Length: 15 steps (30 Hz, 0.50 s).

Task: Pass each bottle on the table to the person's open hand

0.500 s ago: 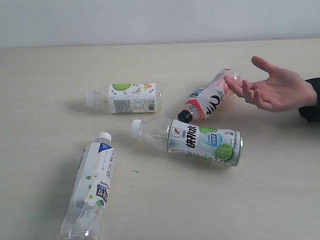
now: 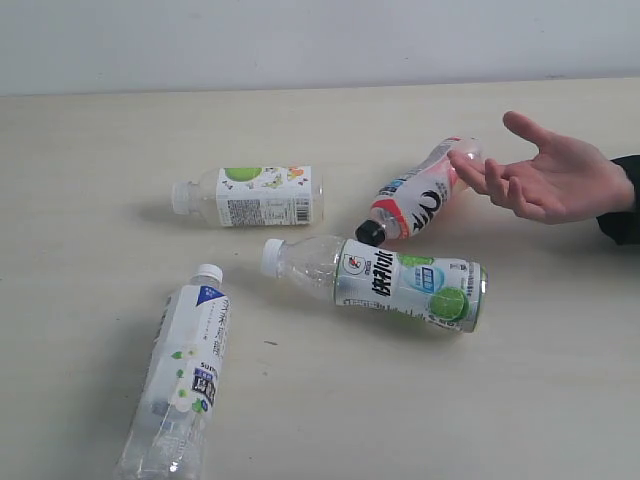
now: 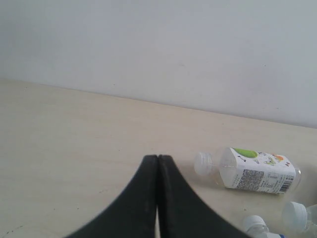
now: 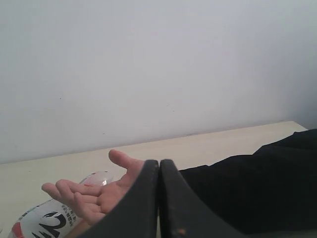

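Note:
Four bottles lie flat on the pale table (image 2: 90, 150). A white-capped green-and-white bottle (image 2: 250, 195) rests mid-left, also seen in the left wrist view as bottle (image 3: 255, 171). A black-capped red-and-white bottle (image 2: 415, 192) lies beside the person's open hand (image 2: 550, 178), palm up at the right. A large white-capped lime-label bottle (image 2: 385, 282) is in the middle, and a blue-and-white one (image 2: 182, 375) at the front left. Neither gripper shows in the exterior view. My left gripper (image 3: 158, 157) is shut and empty. My right gripper (image 4: 159, 162) is shut and empty, with the hand (image 4: 94, 193) beyond it.
The person's black sleeve (image 4: 247, 188) fills one side of the right wrist view and shows at the edge as a cuff (image 2: 622, 205). A pale wall (image 2: 320, 40) runs behind the table. Two white bottle caps (image 3: 297, 215) sit at the corner of the left wrist view.

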Motion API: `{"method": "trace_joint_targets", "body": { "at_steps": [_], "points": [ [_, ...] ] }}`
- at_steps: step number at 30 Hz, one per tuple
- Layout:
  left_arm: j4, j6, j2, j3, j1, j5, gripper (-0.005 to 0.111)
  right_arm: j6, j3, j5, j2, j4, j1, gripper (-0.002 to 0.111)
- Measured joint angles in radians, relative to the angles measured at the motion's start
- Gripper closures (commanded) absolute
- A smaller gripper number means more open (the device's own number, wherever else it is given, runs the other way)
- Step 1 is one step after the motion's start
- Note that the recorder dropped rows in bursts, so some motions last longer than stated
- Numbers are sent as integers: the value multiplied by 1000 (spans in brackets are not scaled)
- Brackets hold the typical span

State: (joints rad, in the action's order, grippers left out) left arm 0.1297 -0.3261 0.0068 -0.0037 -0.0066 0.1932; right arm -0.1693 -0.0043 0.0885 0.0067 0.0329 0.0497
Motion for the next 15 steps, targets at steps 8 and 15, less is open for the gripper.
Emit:
{"method": "trace_joint_targets", "body": {
  "at_steps": [8, 15],
  "points": [
    [0, 0, 0, 0, 0, 0, 107, -136, 0, -33, 0, -176, 0, 108],
    [0, 0, 0, 0, 0, 0, 107, -268, 0, -43, 0, -330, 0, 108]
  ]
}}
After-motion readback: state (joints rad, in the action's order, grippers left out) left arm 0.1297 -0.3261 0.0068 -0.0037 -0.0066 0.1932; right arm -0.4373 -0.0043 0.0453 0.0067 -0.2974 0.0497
